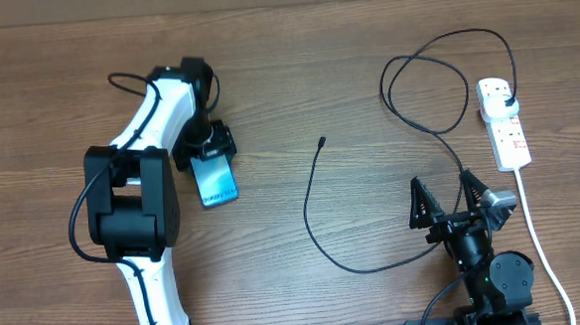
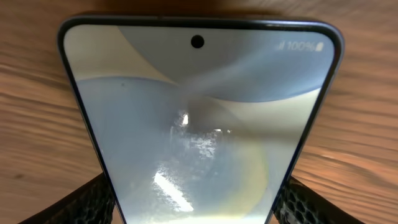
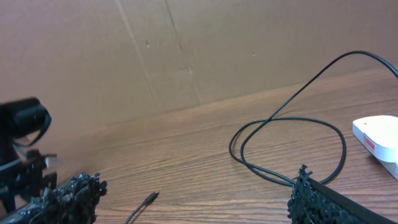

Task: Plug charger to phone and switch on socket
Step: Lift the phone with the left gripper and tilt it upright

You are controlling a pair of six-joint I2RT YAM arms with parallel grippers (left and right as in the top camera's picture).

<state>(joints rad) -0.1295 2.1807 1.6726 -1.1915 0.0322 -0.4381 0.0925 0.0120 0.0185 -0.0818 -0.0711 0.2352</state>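
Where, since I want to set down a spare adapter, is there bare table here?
Bare wood lies between the phone and the charger tip, and along the table left of the left arm. Crowded: the right side, with charger loops, socket and the right gripper.

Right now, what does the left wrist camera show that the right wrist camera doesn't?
Left wrist only: the phone filling the view, lit, with a full battery readout, and the left gripper with fingers flanking its edges; whether they touch it is unclear. Right wrist only: the charger cable in loops, its connector tip lying free, a corner of the white power strip, a cardboard wall, and the right gripper wide open. Both: the wooden table.
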